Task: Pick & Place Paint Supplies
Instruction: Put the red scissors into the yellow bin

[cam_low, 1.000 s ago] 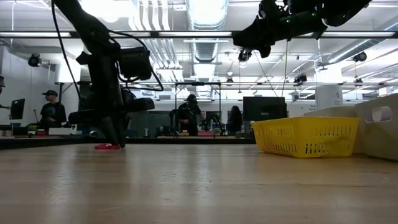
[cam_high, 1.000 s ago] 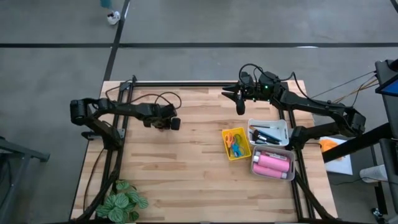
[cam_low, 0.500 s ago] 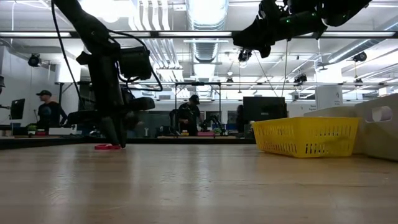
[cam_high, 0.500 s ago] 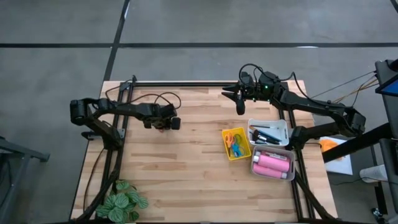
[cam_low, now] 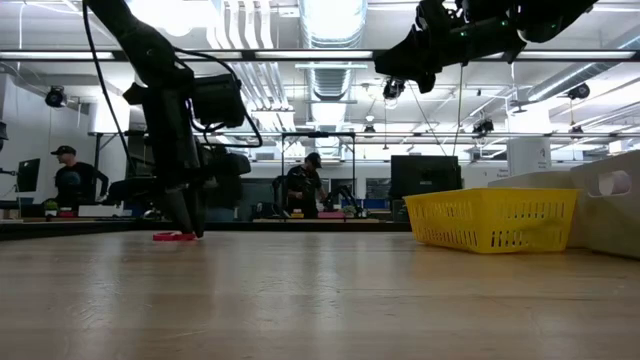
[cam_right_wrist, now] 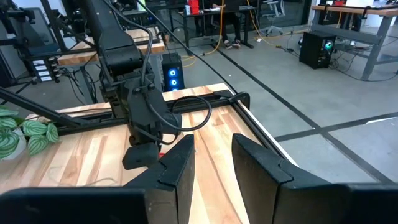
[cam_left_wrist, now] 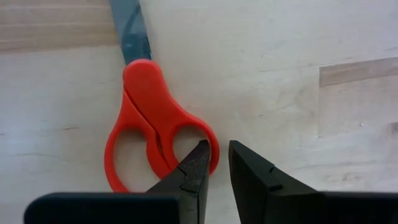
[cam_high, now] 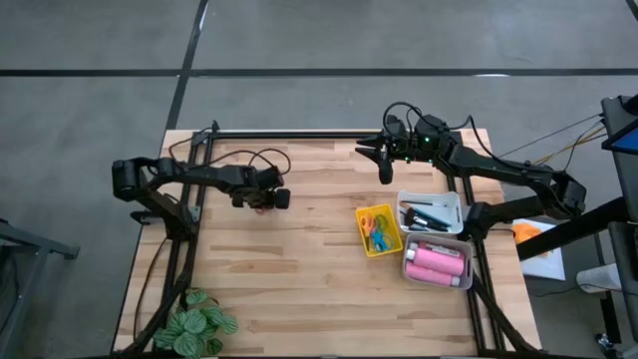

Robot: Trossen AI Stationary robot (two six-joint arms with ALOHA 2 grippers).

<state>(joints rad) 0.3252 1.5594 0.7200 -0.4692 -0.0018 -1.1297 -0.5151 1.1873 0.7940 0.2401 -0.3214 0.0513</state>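
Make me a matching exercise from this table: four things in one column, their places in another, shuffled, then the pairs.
Things:
1. red scissors
2. pink bottles
3. plant
4. yellow tray

Places:
A. near left corner of the table
B. in the white tray nearest the front
C. flat on the wood at the left gripper
D. beside the white trays, towards the table's middle

Pairs: 1-C, 2-B, 3-A, 4-D
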